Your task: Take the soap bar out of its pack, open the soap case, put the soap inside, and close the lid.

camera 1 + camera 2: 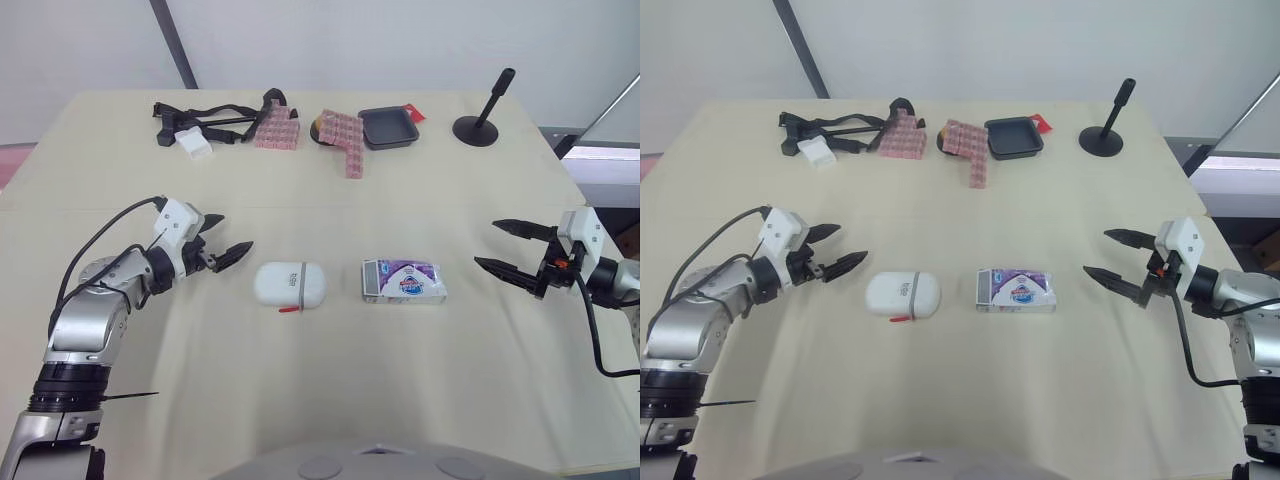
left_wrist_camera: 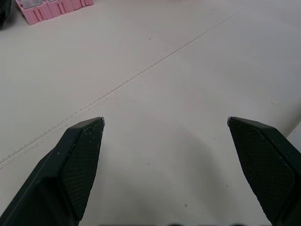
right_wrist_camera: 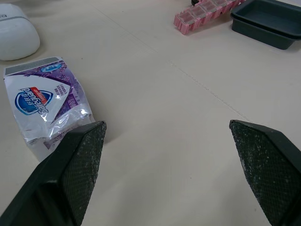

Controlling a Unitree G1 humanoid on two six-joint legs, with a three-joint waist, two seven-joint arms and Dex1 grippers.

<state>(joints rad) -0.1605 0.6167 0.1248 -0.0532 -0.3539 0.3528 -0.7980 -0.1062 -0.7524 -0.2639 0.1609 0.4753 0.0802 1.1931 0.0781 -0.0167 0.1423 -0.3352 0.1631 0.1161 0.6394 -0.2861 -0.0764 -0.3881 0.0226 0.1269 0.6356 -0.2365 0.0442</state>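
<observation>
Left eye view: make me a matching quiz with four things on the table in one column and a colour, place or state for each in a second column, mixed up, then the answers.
Column one
1. soap case
2. soap pack
3. tray
4. stand

Column two
A. black, an upright stick on a round base, far right at the back
B. white, lid shut, nearer the left hand
C. purple and white, nearer the right hand
D. dark and shallow, next to the pink boxes

Pairs: 1-B, 2-C, 3-D, 4-A
</observation>
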